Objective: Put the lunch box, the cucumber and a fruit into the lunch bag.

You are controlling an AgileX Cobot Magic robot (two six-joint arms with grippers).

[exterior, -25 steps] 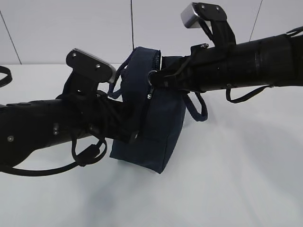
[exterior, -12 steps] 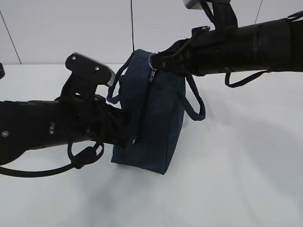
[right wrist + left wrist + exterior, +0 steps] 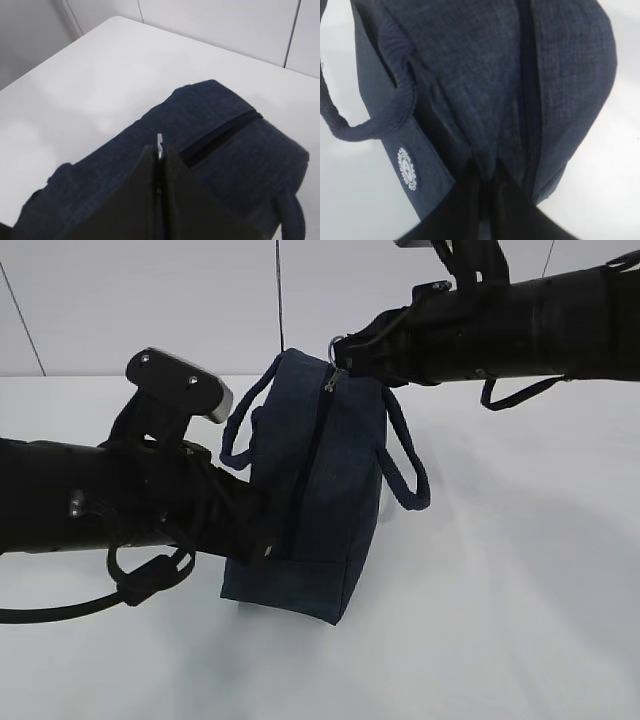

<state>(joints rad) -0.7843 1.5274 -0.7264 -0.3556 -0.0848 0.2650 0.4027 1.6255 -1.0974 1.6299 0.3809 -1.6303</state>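
The dark navy lunch bag (image 3: 330,490) stands on end on the white table, its zipper a dark line (image 3: 305,470) down the side facing me. My left gripper (image 3: 262,545) is shut on a fold of the bag's fabric near its lower end; the left wrist view shows its black fingers (image 3: 487,175) pinching cloth (image 3: 495,75) beside the white logo (image 3: 406,168). My right gripper (image 3: 342,355) is shut on the silver ring pull (image 3: 334,342) at the bag's top; the pull (image 3: 159,141) pokes out between its tips. The lunch box, cucumber and fruit are out of view.
Two loop handles hang off the bag, one to the left (image 3: 238,430) and one to the right (image 3: 405,465). White tabletop (image 3: 520,570) spreads on all sides, and a pale wall (image 3: 150,300) runs behind it.
My right gripper has risen and moved slightly right, drawing the ring pull up along the zipper. The bag has straightened and stretched taller. The left arm has shifted a little left, still pinching the fabric.
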